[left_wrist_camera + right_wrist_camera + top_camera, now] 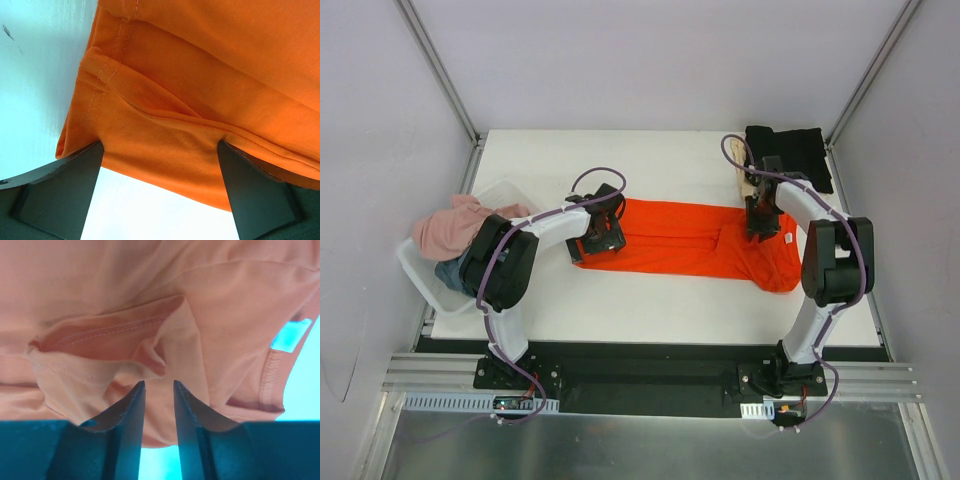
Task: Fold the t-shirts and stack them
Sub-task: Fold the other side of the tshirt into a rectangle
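The bright orange-red t-shirt (690,240) lies spread in a long band across the middle of the table. My left gripper (603,238) is at its left end, jaws wide open, straddling the stitched hem edge (160,147) low over the cloth (200,100). My right gripper (758,228) is over the shirt's right part near the collar; in the right wrist view its jaws (159,385) stand a narrow gap apart just below a bunched sleeve fold (150,355), nothing pinched. A black t-shirt (788,152) lies folded at the far right corner, with a cream-beige one (747,183) beside it.
A white plastic tub (505,188) stands at the table's left edge holding a dusty pink shirt (455,225) and a grey-blue one (450,272). The collar (272,375) and its label (291,335) are right of my right fingers. Frame posts stand at the back corners.
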Robot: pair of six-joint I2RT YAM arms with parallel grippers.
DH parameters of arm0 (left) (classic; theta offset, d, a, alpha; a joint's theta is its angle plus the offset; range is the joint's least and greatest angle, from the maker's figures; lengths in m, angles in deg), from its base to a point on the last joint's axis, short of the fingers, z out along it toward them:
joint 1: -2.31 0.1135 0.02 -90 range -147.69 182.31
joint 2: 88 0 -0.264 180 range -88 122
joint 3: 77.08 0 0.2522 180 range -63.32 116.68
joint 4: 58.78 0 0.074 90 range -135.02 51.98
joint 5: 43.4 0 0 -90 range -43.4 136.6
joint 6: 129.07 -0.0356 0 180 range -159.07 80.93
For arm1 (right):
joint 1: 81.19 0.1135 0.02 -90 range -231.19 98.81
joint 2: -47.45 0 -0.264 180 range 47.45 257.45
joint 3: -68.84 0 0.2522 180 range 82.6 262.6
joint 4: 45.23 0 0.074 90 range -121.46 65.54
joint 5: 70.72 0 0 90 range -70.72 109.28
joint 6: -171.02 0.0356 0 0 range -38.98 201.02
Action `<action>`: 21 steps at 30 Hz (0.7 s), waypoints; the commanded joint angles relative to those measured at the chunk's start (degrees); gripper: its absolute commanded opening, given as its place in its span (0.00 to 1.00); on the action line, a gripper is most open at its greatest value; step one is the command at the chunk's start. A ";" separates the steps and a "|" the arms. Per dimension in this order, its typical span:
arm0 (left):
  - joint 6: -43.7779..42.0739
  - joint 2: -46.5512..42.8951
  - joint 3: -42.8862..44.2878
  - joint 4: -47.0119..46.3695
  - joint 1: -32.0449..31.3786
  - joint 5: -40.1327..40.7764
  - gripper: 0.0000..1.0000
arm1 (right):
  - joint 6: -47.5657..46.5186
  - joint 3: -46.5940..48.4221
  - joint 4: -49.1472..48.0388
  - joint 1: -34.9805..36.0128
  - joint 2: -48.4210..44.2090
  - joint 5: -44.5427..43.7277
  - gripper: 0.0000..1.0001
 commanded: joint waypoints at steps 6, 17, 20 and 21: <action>0.33 -1.19 -2.37 4.70 1.19 0.33 0.99 | 2.29 2.24 -2.15 -0.39 3.12 6.58 0.36; 0.33 -1.10 -2.29 4.62 1.19 0.07 0.98 | 4.49 -2.77 -2.67 -0.31 0.39 7.81 0.27; 0.42 -1.36 -2.37 4.62 1.19 0.07 0.98 | 4.93 -2.59 -2.76 -0.39 0.92 6.24 0.17; 0.42 -1.36 -2.37 4.70 1.19 0.16 0.98 | 4.93 -2.51 -3.02 -0.31 0.83 5.88 0.08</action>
